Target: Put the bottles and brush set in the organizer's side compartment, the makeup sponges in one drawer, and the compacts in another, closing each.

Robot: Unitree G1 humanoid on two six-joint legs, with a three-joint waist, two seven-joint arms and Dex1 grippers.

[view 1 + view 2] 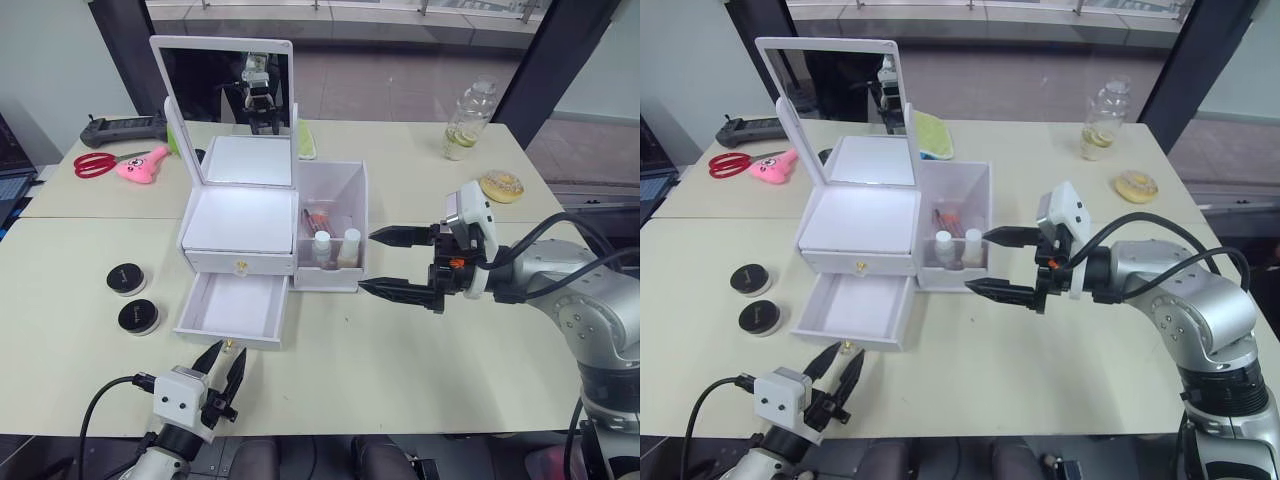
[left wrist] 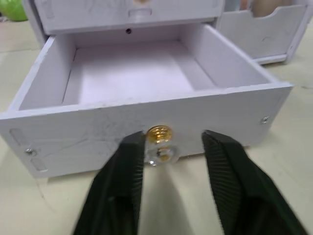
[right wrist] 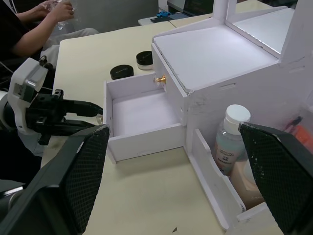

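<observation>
A white organizer [image 1: 240, 225] with an upright mirror [image 1: 228, 95] is seen on a pale counter [image 1: 420, 350]. Its lower drawer [image 1: 232, 308] is pulled out toward the near edge and is seen empty, while the upper drawer [image 1: 240, 264] is shut. The side compartment [image 1: 330, 215], attached on the organizer's right, holds two bottles [image 1: 336, 248] with white caps, standing upright side by side, and the brush set [image 1: 318, 218] is tucked in just behind them.

Two compacts [image 1: 132, 298] with black lids are placed on the counter to the left of the open drawer, apart from it.

The left claw [image 1: 222, 368] is held open at the near side of the lower drawer, its two black fingers [image 2: 122, 186] set on either side of the small gold knob [image 2: 159, 134] (close to it, though contact cannot be told). The right claw [image 1: 398, 262] is held wide open just to the right of the side compartment, gripping nothing.

Red scissors [image 1: 95, 163], a pink toy [image 1: 143, 165], a drink bottle [image 1: 468, 122] and a doughnut [image 1: 502, 186] are seen toward the far side. A seated person's arm [image 3: 34, 29] is visible in the right wrist view.
</observation>
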